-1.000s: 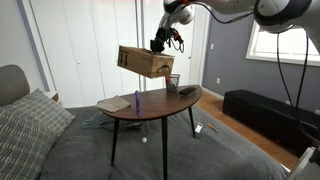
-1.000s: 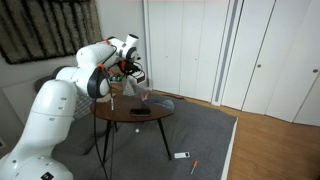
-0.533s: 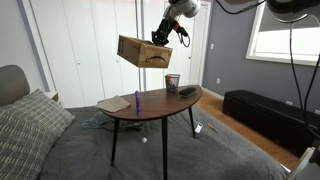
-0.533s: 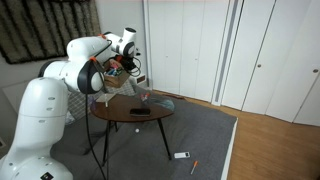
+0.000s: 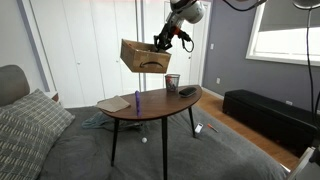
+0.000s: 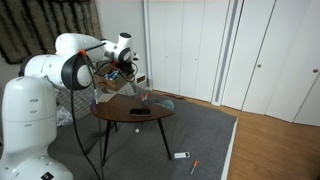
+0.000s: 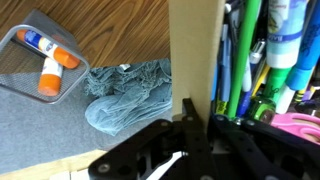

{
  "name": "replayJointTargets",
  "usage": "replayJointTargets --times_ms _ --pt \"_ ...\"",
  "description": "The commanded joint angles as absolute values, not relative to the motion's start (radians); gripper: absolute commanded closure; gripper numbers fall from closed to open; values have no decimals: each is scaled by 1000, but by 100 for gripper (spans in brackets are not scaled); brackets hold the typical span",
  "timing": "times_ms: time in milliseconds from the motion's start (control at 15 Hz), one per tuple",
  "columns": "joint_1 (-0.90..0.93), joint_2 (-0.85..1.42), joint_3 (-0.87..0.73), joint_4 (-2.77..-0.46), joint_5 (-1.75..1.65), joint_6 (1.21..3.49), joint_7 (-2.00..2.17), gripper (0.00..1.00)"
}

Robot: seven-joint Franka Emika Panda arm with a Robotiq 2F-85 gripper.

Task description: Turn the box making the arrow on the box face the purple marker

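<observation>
Exterior views, left to right: a grey patterned cushion (image 5: 30,125) lies at the left edge, well apart from the table (image 5: 150,113). I have the box (image 5: 143,56) in the air, well above the tabletop and tilted, with a dark curved mark on the face toward the camera; I cannot tell which way the arrow points. The gripper (image 5: 159,43) meets the box at its upper right edge. On the table below, the purple marker (image 5: 138,100) stands upright near the middle. To its right come the metal mesh cup (image 5: 172,82) and, at the far right rim, the dark flat object (image 5: 187,91). In an exterior view the white arm (image 6: 70,70) reaches in from the left over the table. Wrist view, left to right: a grey mesh tray (image 7: 30,30) holds two glue sticks (image 7: 50,68) with orange caps. A crumpled blue cloth (image 7: 125,95) lies lower down, then the cardboard wall runs vertically through the frame. Right of that wall, pens (image 7: 245,60) in green, blue and other colours lie inside the box. The fingers (image 7: 187,118) are pinched narrow on that wall, one on each side.
</observation>
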State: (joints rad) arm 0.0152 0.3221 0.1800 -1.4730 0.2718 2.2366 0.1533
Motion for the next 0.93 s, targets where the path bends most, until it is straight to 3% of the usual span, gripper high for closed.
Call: replayJointTargets --times_ms 0,67,133,867 --pt "29 189 169 -1633 353 2314 126 98" --pt "44 283 149 -1535 285 2256 145 98" --pt "47 275 148 -1555 282 2258 140 92" --pt "67 329 106 -1569 277 2198 290 98"
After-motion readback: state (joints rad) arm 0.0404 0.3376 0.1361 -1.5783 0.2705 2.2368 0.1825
